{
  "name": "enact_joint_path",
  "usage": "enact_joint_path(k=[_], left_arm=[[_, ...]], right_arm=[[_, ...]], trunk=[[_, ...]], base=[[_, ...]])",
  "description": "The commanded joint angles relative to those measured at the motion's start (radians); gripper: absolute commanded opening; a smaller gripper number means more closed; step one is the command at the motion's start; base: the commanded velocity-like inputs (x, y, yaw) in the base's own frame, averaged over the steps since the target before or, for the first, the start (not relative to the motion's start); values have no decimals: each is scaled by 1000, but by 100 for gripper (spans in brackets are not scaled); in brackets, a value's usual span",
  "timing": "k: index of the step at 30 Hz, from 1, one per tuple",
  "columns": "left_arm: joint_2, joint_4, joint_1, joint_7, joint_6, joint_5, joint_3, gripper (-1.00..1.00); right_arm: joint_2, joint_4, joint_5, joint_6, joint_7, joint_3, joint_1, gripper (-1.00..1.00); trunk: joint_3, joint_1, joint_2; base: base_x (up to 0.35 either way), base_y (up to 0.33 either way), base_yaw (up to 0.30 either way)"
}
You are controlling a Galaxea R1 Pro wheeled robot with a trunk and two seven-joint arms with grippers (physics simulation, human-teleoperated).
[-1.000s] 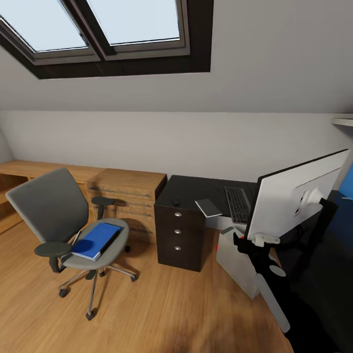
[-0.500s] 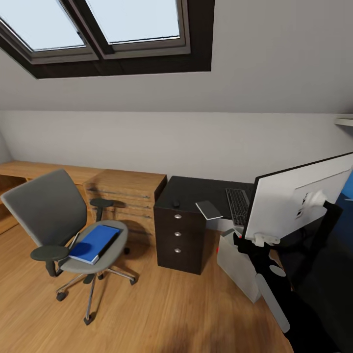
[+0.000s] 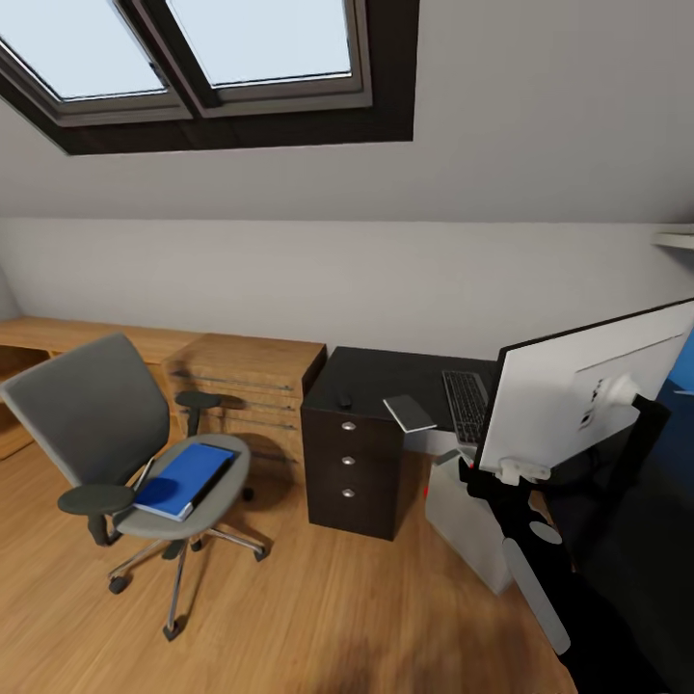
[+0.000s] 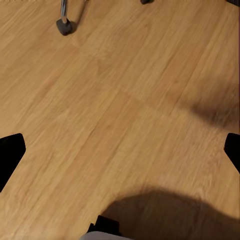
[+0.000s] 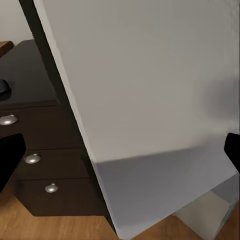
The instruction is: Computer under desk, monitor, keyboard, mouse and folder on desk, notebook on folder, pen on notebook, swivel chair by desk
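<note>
The swivel chair [image 3: 106,414] stands on the floor at the left, with the blue folder [image 3: 185,477] flat on its seat. On the black desk [image 3: 386,371] lie the mouse [image 3: 344,400], the notebook [image 3: 410,413] and the keyboard [image 3: 467,405]. The monitor [image 3: 578,386] stands at the right with its pale back towards me. Under the desk sits the computer [image 3: 463,520]. My right gripper [image 5: 120,150] is open, close to the monitor's back [image 5: 150,75]. My left gripper [image 4: 120,150] is open over bare floor, near a chair caster [image 4: 64,26]. The pen is out of view.
A light-wood dresser [image 3: 255,371] and a low wooden bench stand against the wall between chair and desk. The desk's dark drawer unit [image 3: 349,463] faces me. A skylight slopes overhead. Wooden floor [image 3: 318,607] stretches between me and the furniture.
The whole picture has drifted slightly, so the chair sits a little further left in it. Nothing among the things has visibly moved on its own.
</note>
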Motion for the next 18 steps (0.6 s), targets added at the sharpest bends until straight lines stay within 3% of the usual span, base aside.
enact_joint_path(k=[1,11,18], left_arm=[[0,1,-1,-9,-2,8,3,100],[0,1,-1,-10,-2,8,3,100],[0,1,-1,-10,-2,8,3,100]], right_arm=[[-1,-1,-8,3,-9,3,-1,100],[-1,-1,-8,3,-9,3,-1,100],[-1,-1,-8,3,-9,3,-1,100]], trunk=[[0,0,-1],[10,0,-1],[12,0,-1]], base=[[0,0,-120],[0,0,-171],[0,0,-49]])
